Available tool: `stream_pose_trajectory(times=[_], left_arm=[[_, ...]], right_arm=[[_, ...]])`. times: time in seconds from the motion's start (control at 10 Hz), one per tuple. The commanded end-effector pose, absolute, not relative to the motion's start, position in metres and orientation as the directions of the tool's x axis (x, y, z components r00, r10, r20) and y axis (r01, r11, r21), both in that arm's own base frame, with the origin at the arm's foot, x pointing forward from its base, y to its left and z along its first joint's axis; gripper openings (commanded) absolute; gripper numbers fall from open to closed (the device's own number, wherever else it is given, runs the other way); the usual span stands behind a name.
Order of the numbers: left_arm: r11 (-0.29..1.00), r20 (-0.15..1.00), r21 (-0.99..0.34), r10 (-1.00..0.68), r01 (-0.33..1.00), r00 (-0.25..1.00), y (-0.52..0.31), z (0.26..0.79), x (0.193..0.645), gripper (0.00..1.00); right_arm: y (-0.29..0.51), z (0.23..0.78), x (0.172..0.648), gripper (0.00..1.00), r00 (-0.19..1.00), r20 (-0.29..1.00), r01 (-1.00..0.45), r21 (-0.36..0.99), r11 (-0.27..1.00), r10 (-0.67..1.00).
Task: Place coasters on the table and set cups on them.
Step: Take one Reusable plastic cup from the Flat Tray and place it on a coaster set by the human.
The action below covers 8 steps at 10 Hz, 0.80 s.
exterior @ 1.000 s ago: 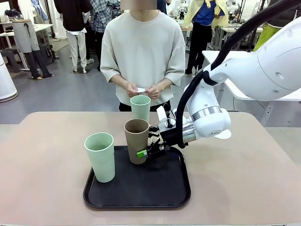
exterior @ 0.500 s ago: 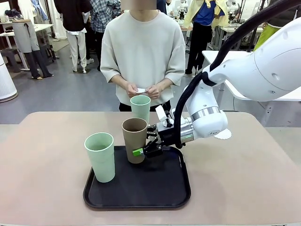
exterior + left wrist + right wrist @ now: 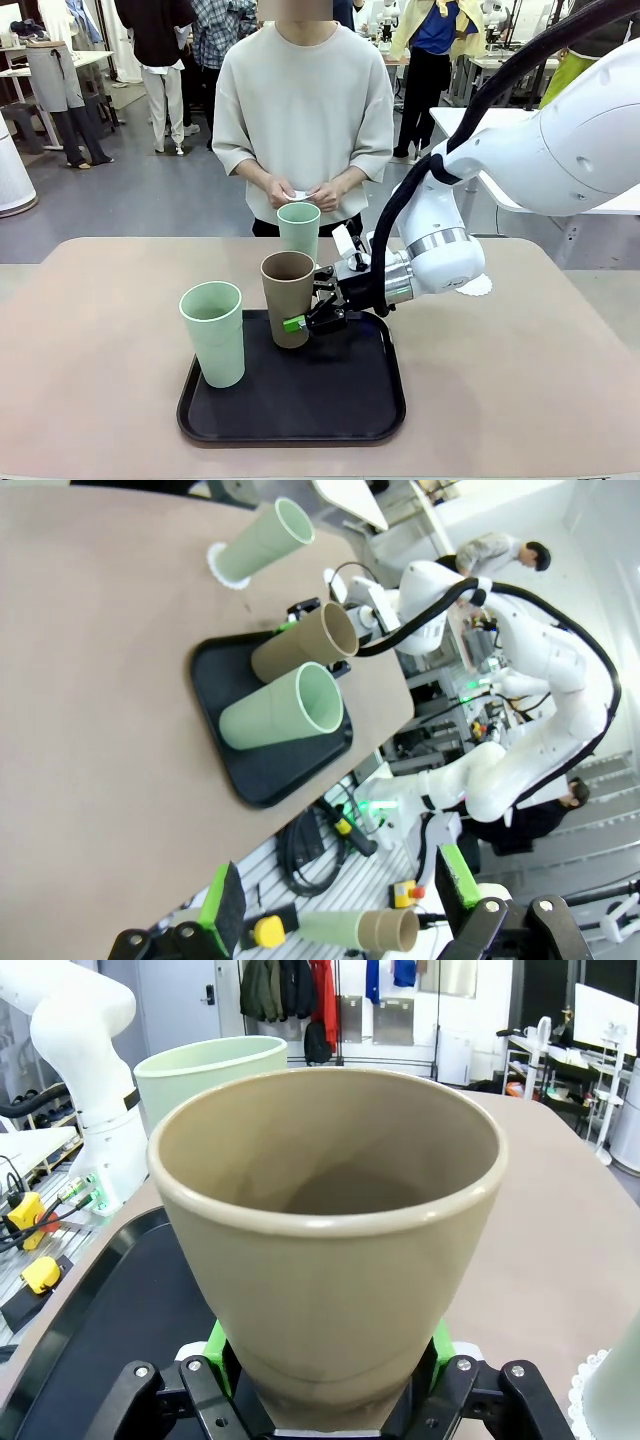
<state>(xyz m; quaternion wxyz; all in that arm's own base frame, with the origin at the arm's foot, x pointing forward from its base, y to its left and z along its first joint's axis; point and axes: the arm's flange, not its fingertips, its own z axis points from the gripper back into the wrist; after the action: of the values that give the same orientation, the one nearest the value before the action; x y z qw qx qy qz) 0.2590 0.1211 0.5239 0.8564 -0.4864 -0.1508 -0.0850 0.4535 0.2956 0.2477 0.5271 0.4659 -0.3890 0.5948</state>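
Right now, brown cup [image 3: 289,285] at far edge of black tray [image 3: 300,425], bare table [image 3: 520,380] open to the right, right gripper [image 3: 297,322] clamped on the cup's lower wall.

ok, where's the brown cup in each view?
Front view: brown cup at centre, at the back of the black tray.
Left wrist view: brown cup in the upper middle, sideways in the picture, by the tray.
Right wrist view: brown cup large in the centre, with the tray at lower left.
Shared landmark: the black tray.
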Motion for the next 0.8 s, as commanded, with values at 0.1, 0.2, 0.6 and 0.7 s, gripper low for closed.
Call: stream_pose_trajectory(times=[0.1,0.2,0.6,0.7], left_arm=[[0.502,0.344,-0.813,0.001,0.297,0.939,0.121,0.526,0.258,1.0],[0.502,0.344,-0.813,0.001,0.297,0.939,0.121,0.526,0.258,1.0],[0.502,0.344,-0.813,0.001,0.297,0.939,0.121,0.526,0.258,1.0],[0.502,0.344,-0.813,0.001,0.297,0.939,0.121,0.526,0.258,1.0]], right_arm=[[0.271,0.334,0.419,0.0,-0.02,0.961,-0.989,0.022,-0.146,0.277],[0.26,0.367,0.409,0.0,-0.04,0.963,-0.992,-0.005,-0.129,0.268],[0.248,0.441,0.39,0.0,-0.062,0.957,-0.993,-0.03,-0.116,0.282],[0.249,0.442,0.391,0.0,-0.05,0.951,-0.993,-0.015,-0.116,0.306]])
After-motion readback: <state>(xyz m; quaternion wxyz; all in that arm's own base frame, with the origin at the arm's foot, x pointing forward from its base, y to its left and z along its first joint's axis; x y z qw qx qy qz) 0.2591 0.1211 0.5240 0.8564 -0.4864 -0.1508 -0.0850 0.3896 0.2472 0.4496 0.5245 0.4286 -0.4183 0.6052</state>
